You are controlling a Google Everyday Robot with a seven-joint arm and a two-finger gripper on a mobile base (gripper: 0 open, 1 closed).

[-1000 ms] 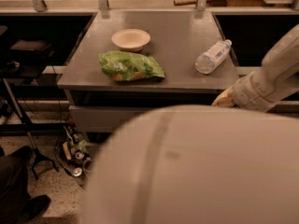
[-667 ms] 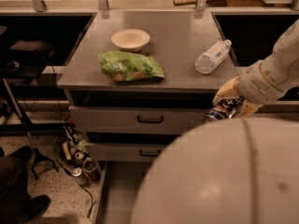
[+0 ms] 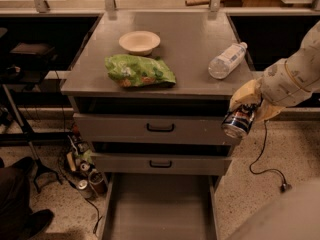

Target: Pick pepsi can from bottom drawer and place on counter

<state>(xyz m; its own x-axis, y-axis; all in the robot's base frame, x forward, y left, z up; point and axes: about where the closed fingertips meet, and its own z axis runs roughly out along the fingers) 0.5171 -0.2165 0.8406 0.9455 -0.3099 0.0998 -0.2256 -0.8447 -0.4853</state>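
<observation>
While hand (image 3: 248, 108) grips pepsi can (image 3: 238, 123) beside counter (image 3: 190, 44), water bottle (image 3: 227, 60) nearby

Gripper (image 3: 250, 109), tan-yellow fingers (image 3: 244, 95), at right end of grey upper drawers (image 3: 115, 129), clasps dark blue pepsi can (image 3: 239, 122), silver end. Surface (image 3: 190, 49) scuffed grey. Bag (image 3: 140, 71) green, orange-flecked. Bowl (image 3: 139, 41) cream. Bottle (image 3: 226, 61) clear.

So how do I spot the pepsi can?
Find the grey drawer cabinet and look off its front right corner. There the robot's end effector grips the pepsi can in mid-air. Unlike the clear water bottle lying on the counter, it is small, dark blue and silver-ended.
</observation>
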